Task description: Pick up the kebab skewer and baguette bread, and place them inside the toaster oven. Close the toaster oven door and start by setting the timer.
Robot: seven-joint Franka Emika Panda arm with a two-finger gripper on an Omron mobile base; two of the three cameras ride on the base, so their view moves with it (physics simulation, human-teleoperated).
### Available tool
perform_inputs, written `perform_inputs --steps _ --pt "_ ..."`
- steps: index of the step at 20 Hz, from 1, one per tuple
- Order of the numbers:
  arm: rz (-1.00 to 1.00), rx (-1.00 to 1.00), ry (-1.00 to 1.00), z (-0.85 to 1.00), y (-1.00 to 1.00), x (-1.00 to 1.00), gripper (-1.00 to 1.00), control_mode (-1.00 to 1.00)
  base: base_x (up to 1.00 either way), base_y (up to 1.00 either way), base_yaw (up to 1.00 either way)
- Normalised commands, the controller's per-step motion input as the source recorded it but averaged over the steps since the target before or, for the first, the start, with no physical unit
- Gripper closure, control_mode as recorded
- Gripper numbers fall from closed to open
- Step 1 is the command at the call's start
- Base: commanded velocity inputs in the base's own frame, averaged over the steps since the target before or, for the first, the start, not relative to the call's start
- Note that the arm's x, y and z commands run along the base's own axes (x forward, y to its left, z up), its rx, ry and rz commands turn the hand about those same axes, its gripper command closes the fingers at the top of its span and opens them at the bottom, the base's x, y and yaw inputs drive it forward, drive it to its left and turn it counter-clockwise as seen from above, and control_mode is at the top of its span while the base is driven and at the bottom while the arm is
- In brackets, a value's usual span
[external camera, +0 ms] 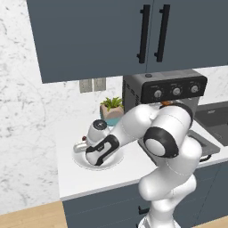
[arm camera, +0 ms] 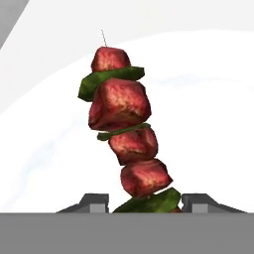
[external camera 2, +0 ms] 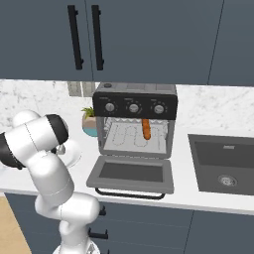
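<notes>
- Reaching down to the left of the toaster oven [external camera: 165, 89], over a white plate [external camera: 84, 162] sitting on the white surface [external camera: 80, 178].
- Hovering low in the plate: claw [arm camera: 145, 204], its two dark tips standing close on either side of the kebab skewer [arm camera: 124, 129] at its near end.
- Looking narrowed around the skewer, possibly gripping it, though contact between tips and skewer being too hard to make out in the hand view to call it a hold.
- Lying on the white plate: the skewer, threaded with red-brown meat chunks and green slices, its thin point aiming away from the claw.
- Resting inside the oven on the wire rack: baguette bread [external camera 2: 146, 129], orange-brown, lying front to back right of the rack's middle.
- Hanging fully dropped and flat: toaster oven door [external camera 2: 131, 173], black bar handle at its front edge.
- Showing three silver knobs along the oven's top panel; markings around them being too small to read.
- Standing beside the oven toward the wall: small potted plant [external camera: 111, 109].
- Sitting to the oven's right: dark sink [external camera 2: 223, 163].
</notes>
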Motion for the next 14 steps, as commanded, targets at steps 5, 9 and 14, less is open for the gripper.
perform_inputs --steps 5,9,14 --pt "0.0 0.0 0.0 0.18 0.0 0.0 1.0 -1.0 0.0 0.0 0.0" --pt "0.0 0.0 0.0 0.65 0.0 0.0 1.0 -1.0 0.0 0.0 0.0" --pt "0.0 0.02 0.0 0.89 0.0 -0.03 1.0 -1.0 0.0 0.0 0.0"
